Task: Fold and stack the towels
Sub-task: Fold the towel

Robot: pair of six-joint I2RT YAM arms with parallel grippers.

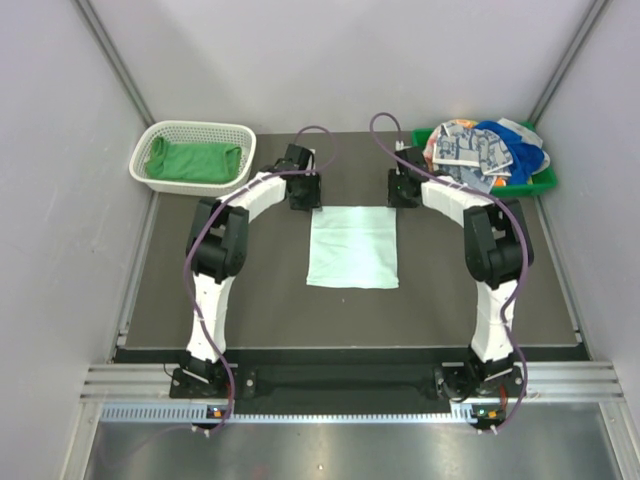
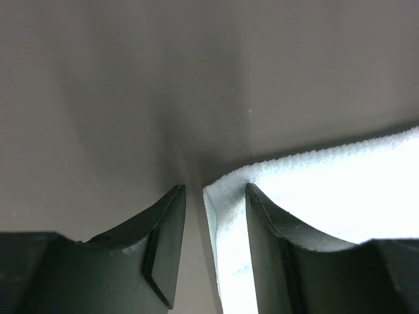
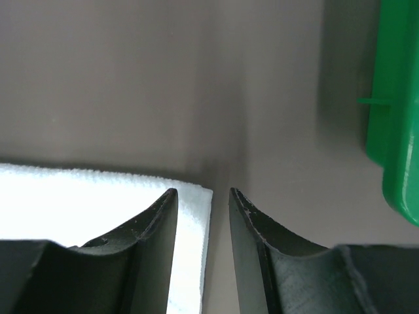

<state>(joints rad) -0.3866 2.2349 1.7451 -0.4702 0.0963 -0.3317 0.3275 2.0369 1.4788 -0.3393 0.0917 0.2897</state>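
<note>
1. Pale mint terry towel point(image 1: 352, 246): a soft, nearly square cloth with a fine nubby pile. It lies spread flat in the middle of the dark grey table mat point(image 1: 250, 300), between the two arms.
2. The left gripper point(image 1: 305, 195) stands at the towel's far left corner. In the left wrist view its smooth black curved fingers point(image 2: 163, 248) are parted. The fuzzy corner of the towel point(image 2: 340, 190) lies between them against the right-hand finger. A strip of bare mat shows beside the other finger, so the jaws are apart and nothing is clamped.
3. The right gripper point(image 1: 404, 190) stands at the far right corner. In the right wrist view its fingers point(image 3: 262, 248) also stand apart. The towel's squared corner point(image 3: 78, 203) passes under the left-hand finger and its edge ends in the gap, with bare mat beyond. These jaws too are unclosed and grip nothing.
4. A white mesh plastic basket point(image 1: 200, 126), oval with a lattice wall, sits at the far left. It holds a folded bright green towel point(image 1: 195, 162).
5. A green plastic tray point(image 1: 545, 180) with glossy, hard walls sits at the far right, near the right gripper.
6. Heaped in the tray are a royal blue towel point(image 1: 500, 135), a white towel with grey-blue squares point(image 1: 458, 148) and an orange-pink printed cloth point(image 1: 432, 150), all rumpled and overlapping.
</note>
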